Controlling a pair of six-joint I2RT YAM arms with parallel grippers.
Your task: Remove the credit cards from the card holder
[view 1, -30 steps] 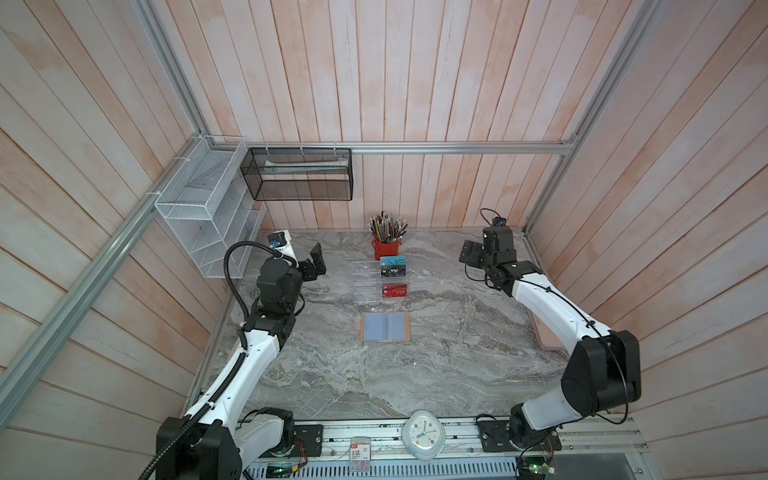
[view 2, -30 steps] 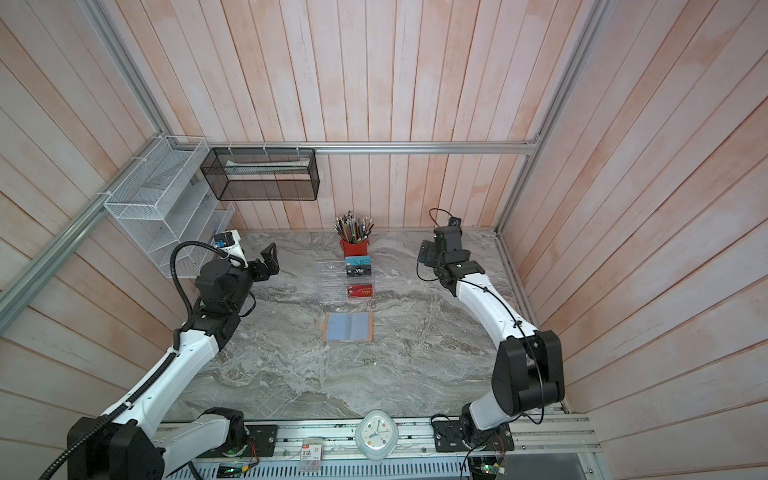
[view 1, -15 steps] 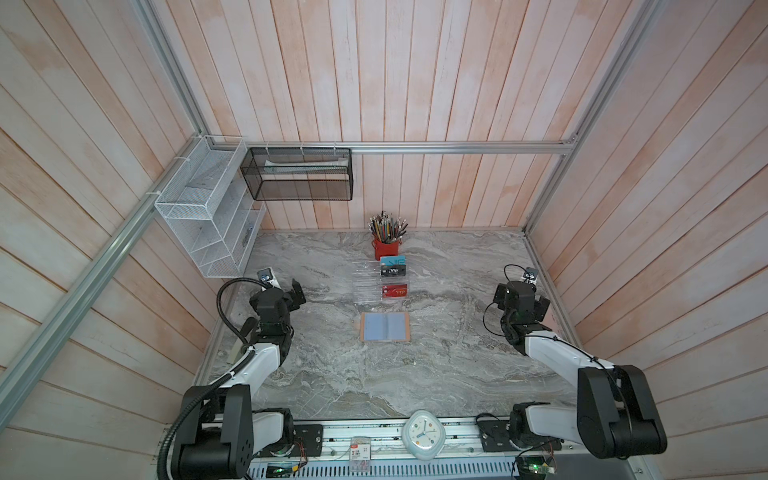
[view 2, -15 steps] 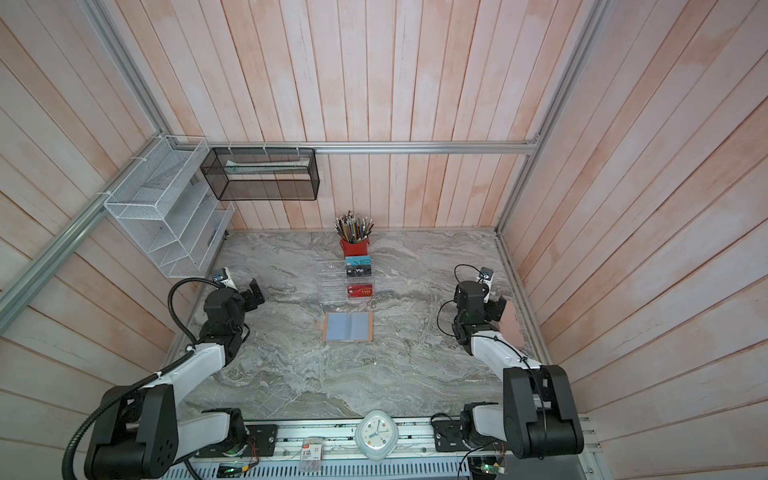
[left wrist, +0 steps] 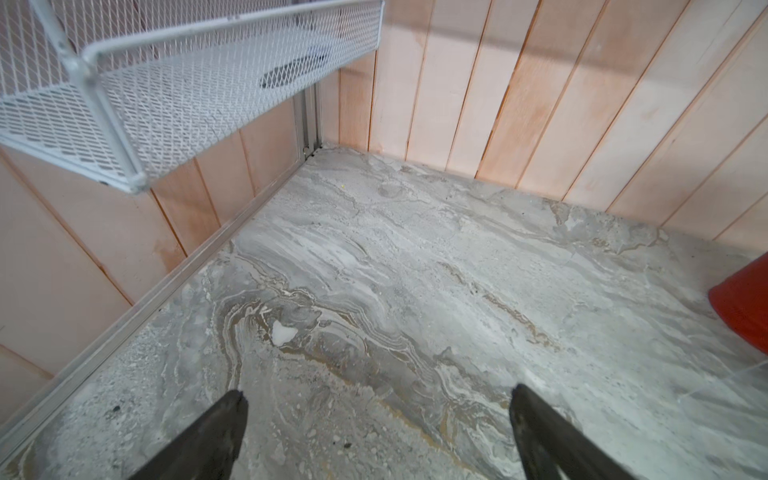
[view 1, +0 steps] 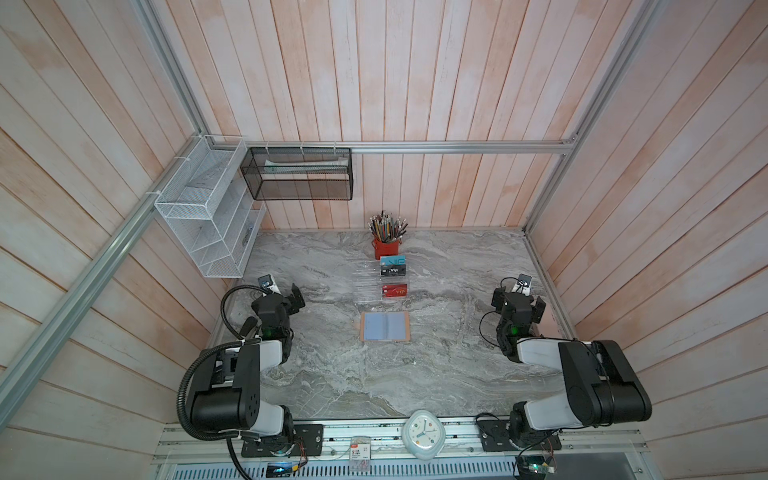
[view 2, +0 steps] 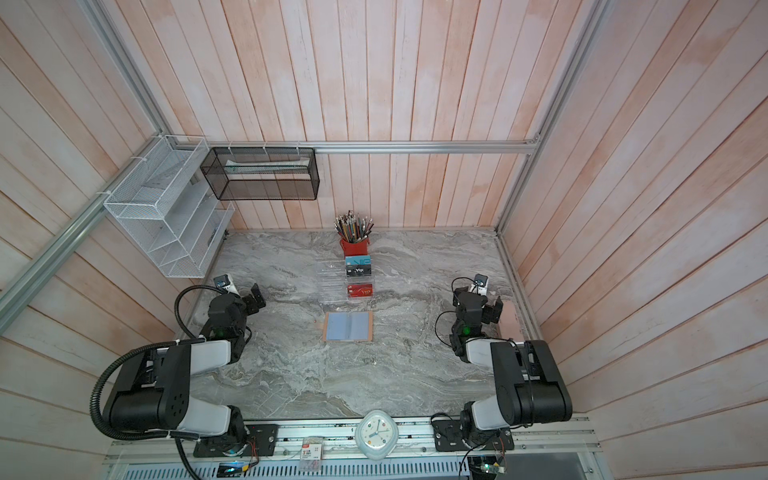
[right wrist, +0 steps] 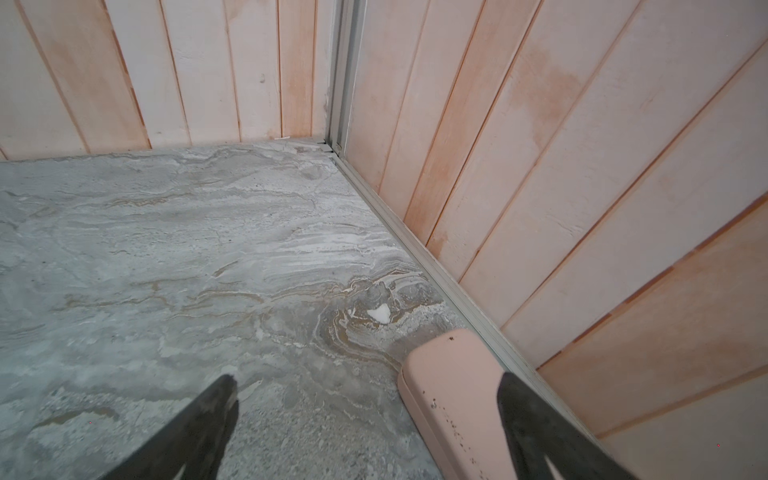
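Left gripper (left wrist: pixel 376 401) and right gripper (right wrist: pixel 366 379) hung spread and empty; the thin, stiff, slick cards (view 1: pixel 392 271) just below frame centre seemed best pinched by exposed edges.

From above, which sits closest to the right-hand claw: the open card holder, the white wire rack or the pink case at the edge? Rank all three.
In a top view:
1. pink case: right beside the right gripper, at the right edge.
2. card holder: lying open in the centre.
3. white wire rack: far left, on the opposite side.
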